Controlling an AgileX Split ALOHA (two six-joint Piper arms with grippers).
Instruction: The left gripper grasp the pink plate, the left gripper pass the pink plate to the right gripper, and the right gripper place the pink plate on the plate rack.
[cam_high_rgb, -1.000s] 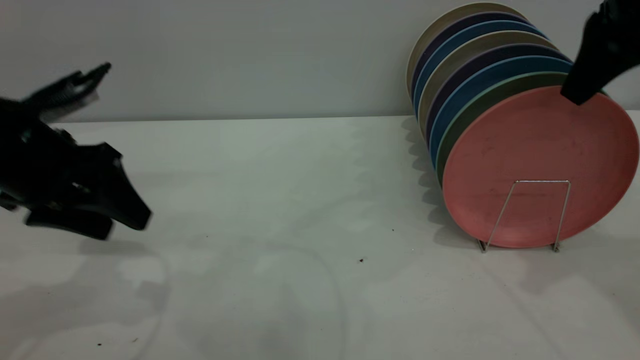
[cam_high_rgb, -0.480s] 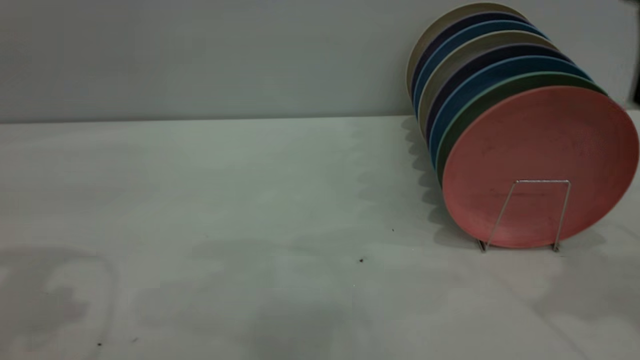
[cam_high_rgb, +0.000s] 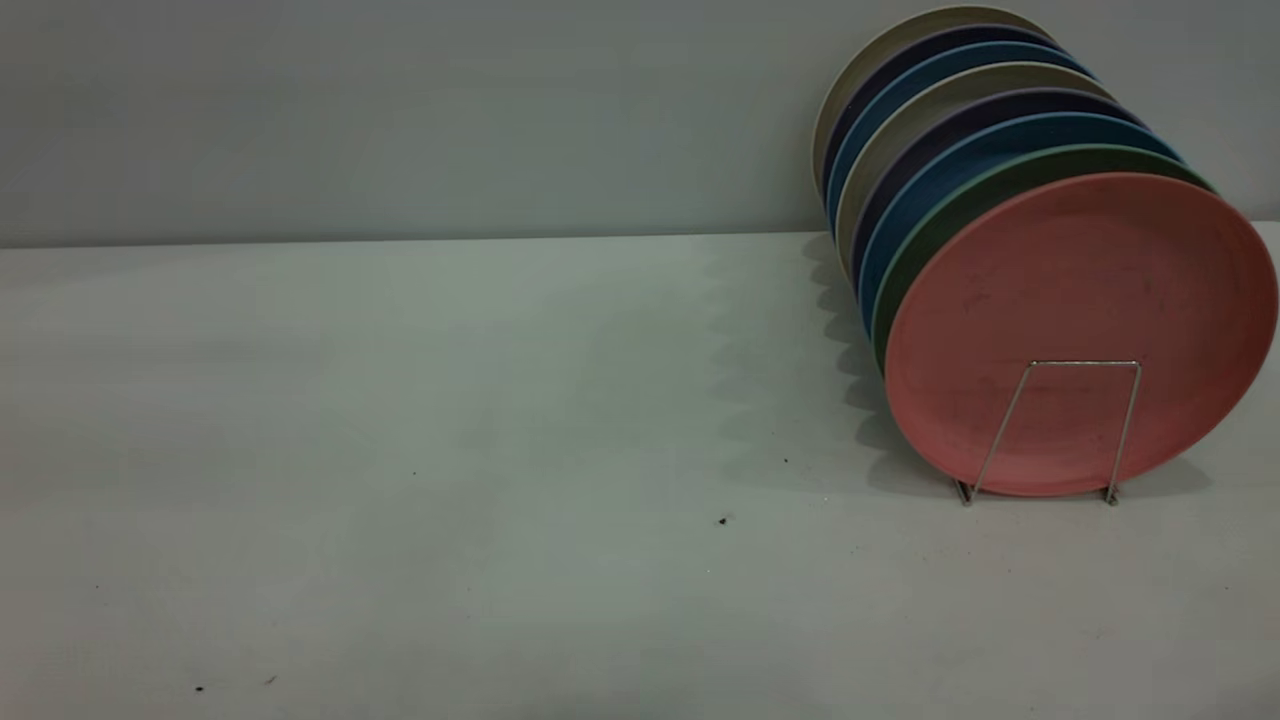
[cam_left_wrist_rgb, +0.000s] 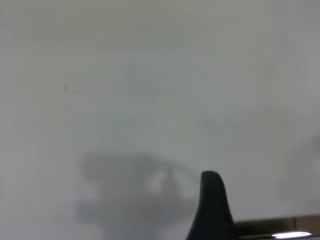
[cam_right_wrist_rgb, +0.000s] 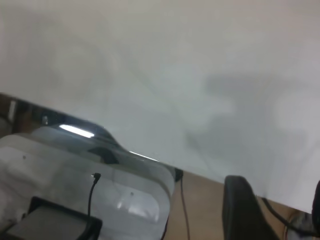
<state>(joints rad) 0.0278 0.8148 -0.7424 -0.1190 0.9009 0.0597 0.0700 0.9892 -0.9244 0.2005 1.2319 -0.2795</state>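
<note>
The pink plate stands upright at the front of the plate rack, behind the front wire loop and leaning against the plate behind it. Neither gripper shows in the exterior view. In the left wrist view, one black finger of my left gripper shows above bare white table; its other finger is out of view and nothing is held. In the right wrist view, my right gripper is open and empty over the table's edge, far from the plate.
Several more plates, green, blue, purple and beige, stand in a row behind the pink one near the back wall. A clear plastic cover and cables lie beyond the table edge on a brown surface.
Both arms have drawn back out of the exterior view: the left gripper left at the left side, the right gripper rose off the pink plate's top rim. The plate stays in the rack.
</note>
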